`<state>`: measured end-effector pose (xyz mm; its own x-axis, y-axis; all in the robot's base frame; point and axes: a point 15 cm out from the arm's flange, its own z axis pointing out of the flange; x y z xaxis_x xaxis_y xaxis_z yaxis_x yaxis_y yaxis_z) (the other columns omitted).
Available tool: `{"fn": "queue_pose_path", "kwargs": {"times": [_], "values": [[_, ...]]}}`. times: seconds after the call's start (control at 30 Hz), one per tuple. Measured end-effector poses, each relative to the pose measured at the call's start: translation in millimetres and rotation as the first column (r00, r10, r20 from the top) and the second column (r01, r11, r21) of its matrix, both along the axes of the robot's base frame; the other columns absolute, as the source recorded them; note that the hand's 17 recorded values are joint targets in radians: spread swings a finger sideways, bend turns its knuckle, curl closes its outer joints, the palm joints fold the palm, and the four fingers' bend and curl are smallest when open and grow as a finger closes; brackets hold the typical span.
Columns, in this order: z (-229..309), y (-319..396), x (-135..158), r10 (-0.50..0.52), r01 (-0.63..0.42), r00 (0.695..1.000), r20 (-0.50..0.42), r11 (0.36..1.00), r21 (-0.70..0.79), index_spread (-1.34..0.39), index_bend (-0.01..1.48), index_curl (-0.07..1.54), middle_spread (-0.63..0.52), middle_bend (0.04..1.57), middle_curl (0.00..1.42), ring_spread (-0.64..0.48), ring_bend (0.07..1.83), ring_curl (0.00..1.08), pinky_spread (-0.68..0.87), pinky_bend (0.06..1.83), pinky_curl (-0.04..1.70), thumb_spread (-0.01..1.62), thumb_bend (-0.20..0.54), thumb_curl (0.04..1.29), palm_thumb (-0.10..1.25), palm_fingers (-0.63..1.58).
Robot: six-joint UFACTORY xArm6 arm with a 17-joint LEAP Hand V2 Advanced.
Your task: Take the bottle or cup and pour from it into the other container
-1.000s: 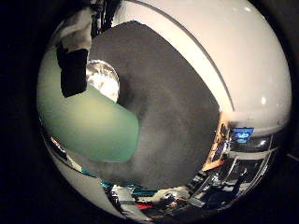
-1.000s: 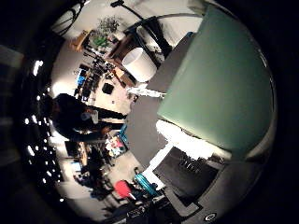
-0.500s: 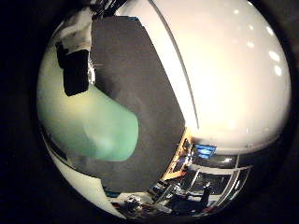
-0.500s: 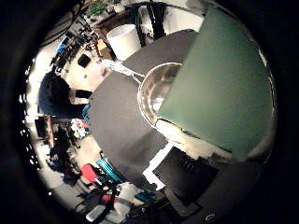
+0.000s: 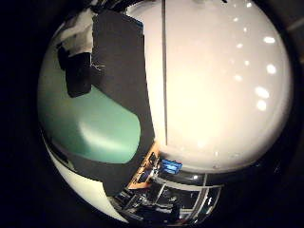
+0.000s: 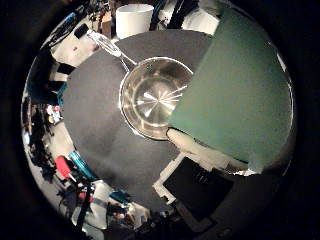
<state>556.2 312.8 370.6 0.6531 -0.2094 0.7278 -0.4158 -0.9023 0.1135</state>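
1. A pale green, smooth-sided cup or bottle (image 6: 235, 95) is seen very close to the palm, filling much of both palm views, and it is grasped by the white and black hand (image 6: 200, 185).
2. A shiny round metal pan with a long handle (image 6: 152, 97) is seen on the dark grey round surface (image 6: 95, 120), and the green container is held above its edge.
3. A white cylindrical tub (image 6: 134, 19) is seen at the far side of the surface, well apart from the pan.
4. It is judged that pouring is under way or close.
5. If the container is tilted beside the rim, the contents could be spilled on the surface.
6. If the grasp is loosened on the smooth wall, the container could be dropped into the pan.
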Motion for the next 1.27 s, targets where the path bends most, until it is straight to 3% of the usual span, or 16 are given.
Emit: {"fn": "queue_pose_path", "kwargs": {"times": [0.5,1.27], "values": [[1,20,5,0.096,-0.078,0.992,0.086,0.979,-0.188,-0.43,0.79,1.13,-0.32,1.09,1.18,-0.26,1.37,0.88,-0.23,1.26,1.09,0.78,-0.028,0.63,0.87,0.95],[-6,22,1,0.089,-0.07,0.993,0.077,0.974,-0.216,-0.45,0.79,1.15,-0.33,1.07,1.21,-0.27,1.37,0.89,-0.23,1.26,1.1,0.8,-0.027,0.63,0.88,0.94]]}}
